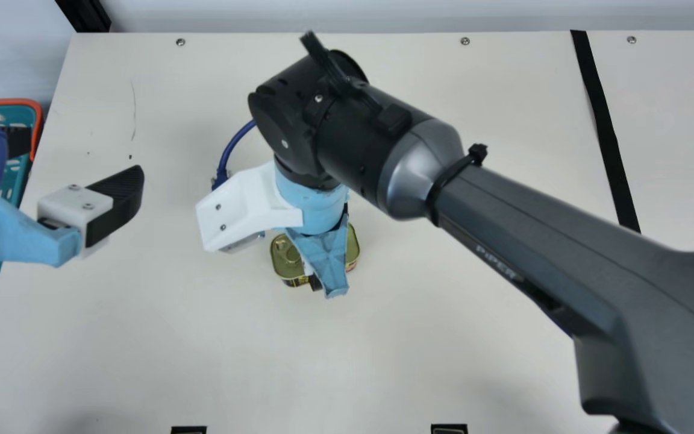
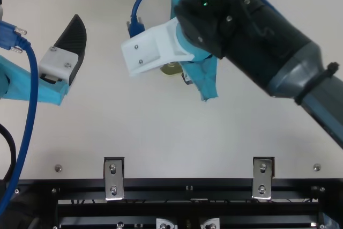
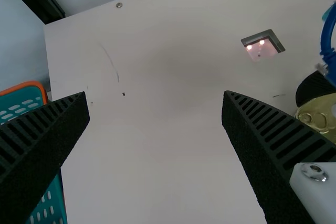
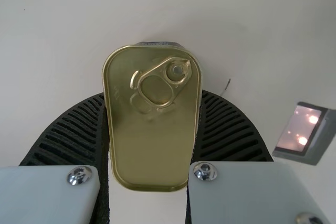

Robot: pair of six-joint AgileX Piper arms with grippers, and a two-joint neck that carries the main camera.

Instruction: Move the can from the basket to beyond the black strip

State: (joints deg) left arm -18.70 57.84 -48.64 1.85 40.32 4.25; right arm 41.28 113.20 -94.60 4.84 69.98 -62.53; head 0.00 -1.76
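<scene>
Spanning the main view, cream table (image 1: 142, 337): beneath everything, its far edge running from 10 to 2 o'clock.
Right arm (image 1: 534, 247): comes in from 4 o'clock in the main view, with its wrist just above the centre.
Basket (image 1: 38, 117): teal with an orange rim, at 9 o'clock, cut off by the main view's edge.
Black strip (image 1: 606, 132): a narrow band across the table, between 2 and 3 o'clock in the main view.
Left gripper (image 1: 82, 150): between 9 and 10 o'clock, partly over the basket; in the left wrist view its two ribbed fingers stand wide apart, released, with nothing between them.
Right gripper (image 1: 317, 280): near the centre, toward 6 o'clock, grasping the can; in the right wrist view both fingers press against its long sides.
Can (image 1: 287, 253): gold, rounded at the corners, ring-pull lid showing; between the right gripper's fingers, a little toward 7 o'clock from centre, well apart from the basket and on the basket's side of the strip. Whether its base touches the table, I cannot tell.
Plate (image 4: 299, 129): small, dark-edged, with pinkish glints, near the can.
Clips (image 1: 188, 430): two, at the near edge, 7 and 5 o'clock.
Screws (image 1: 465, 41): along the far edge, one at 1 o'clock.
</scene>
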